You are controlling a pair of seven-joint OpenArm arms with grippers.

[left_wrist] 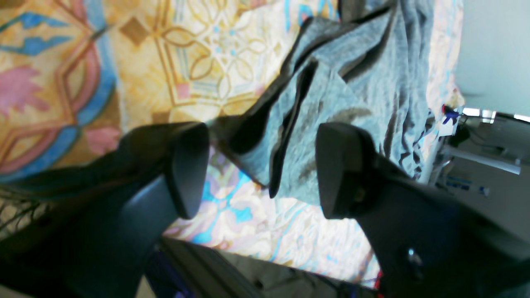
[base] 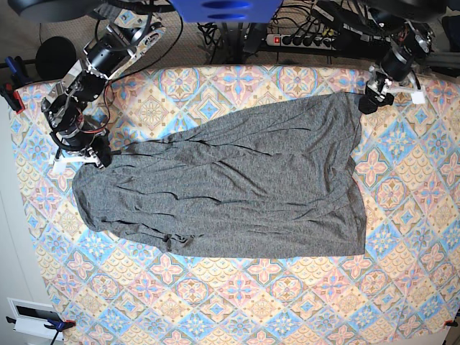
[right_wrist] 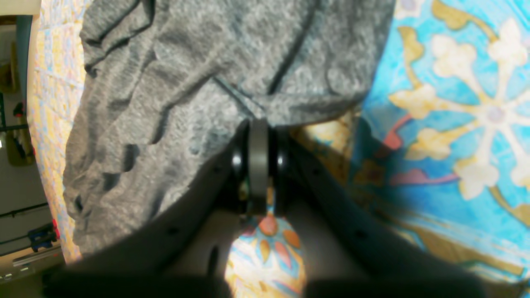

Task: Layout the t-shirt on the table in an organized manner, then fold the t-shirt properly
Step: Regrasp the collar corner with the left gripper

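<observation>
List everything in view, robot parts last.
t-shirt: one, dark heather grey, spread wrinkled across the middle of the table.
table: one, blue, pink and cream tile-pattern cloth, fills the base view.
power strip: one, white, behind the far table edge among black cables.
right end effector: one, black, shut on the t-shirt edge, left side of base view.
left end effector: one, black, open, fingers either side of a t-shirt corner, far right of base view.
</observation>
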